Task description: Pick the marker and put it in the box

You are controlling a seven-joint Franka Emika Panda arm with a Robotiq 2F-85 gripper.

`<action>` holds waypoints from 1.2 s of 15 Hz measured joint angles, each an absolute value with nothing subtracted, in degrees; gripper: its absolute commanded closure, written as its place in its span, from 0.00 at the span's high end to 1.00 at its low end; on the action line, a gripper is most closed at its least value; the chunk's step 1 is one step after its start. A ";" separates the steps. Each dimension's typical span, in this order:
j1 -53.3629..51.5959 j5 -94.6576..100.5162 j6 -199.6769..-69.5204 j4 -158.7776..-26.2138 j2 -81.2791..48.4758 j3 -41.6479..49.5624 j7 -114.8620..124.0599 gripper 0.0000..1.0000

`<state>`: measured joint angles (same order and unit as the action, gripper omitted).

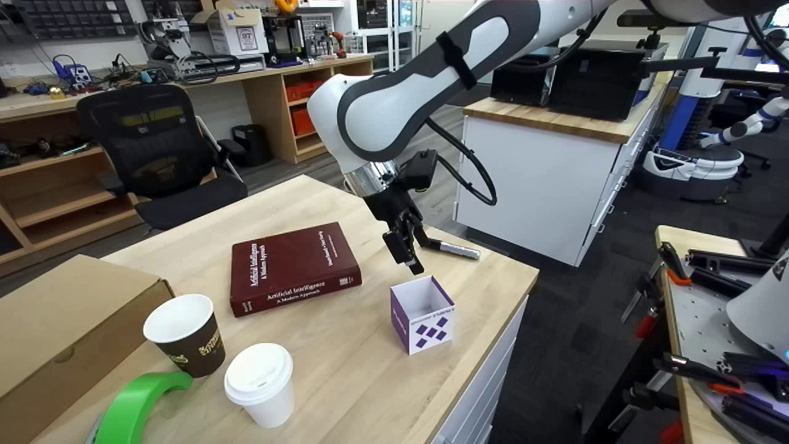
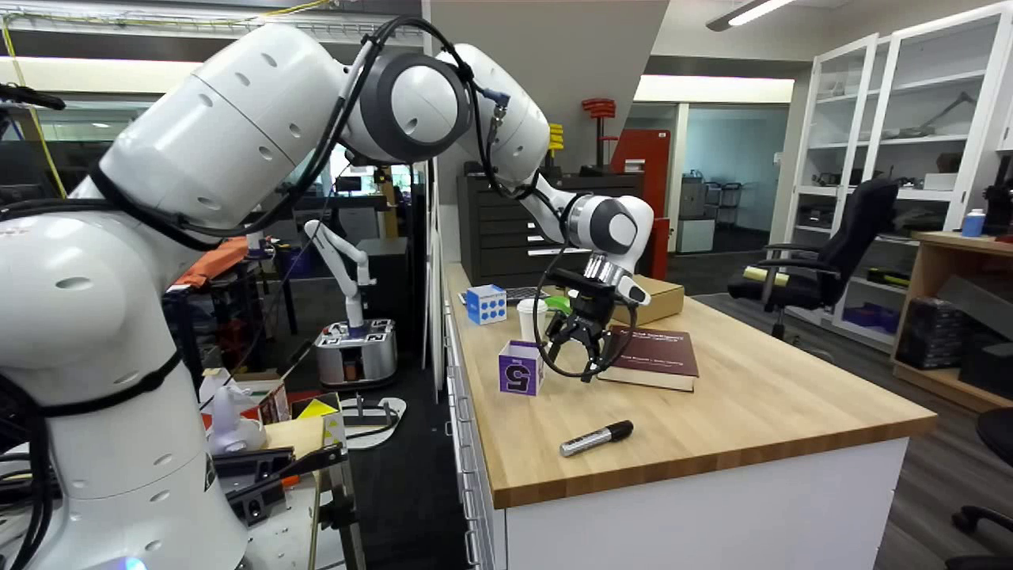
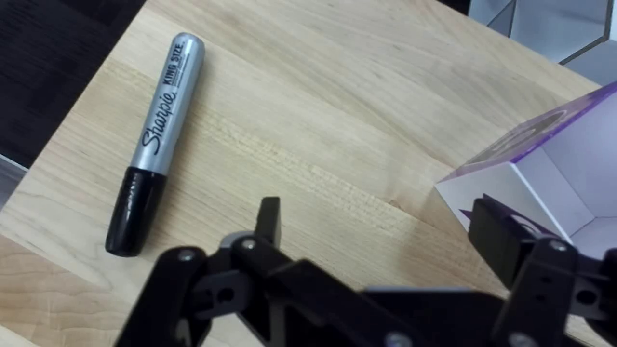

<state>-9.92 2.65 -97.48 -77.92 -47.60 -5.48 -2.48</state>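
Note:
The marker lies flat on the wooden table, with a silver body and black cap. It shows in both exterior views [image 1: 459, 249] [image 2: 597, 438] and at the left of the wrist view [image 3: 161, 130]. The small white box with purple dots stands upright with its open top up, in both exterior views [image 1: 431, 333] [image 2: 519, 374]; part of it shows at the right of the wrist view [image 3: 569, 178]. My gripper [image 3: 376, 207] is open and empty above the table, between marker and box. It also shows in both exterior views [image 1: 420, 253] [image 2: 570, 364].
A dark red book [image 1: 296, 265] lies beside the gripper. A dark paper cup [image 1: 197, 345], a white lidded cup [image 1: 265, 388], a green object [image 1: 132, 410] and a large brown cardboard box [image 1: 68, 333] stand farther along. A blue-dotted box [image 2: 486, 305] is at the far end. The marker lies near the table corner.

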 measured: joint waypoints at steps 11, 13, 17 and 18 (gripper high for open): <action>-9.92 3.51 -97.55 -77.09 -47.19 -5.36 -2.48 1.00; -9.90 4.07 -98.11 -76.61 -46.39 -5.09 -2.48 1.00; -9.76 4.37 -101.24 -76.65 -43.70 -4.04 -2.06 1.00; -9.71 4.41 -102.67 -76.83 -43.06 -3.61 -1.69 1.00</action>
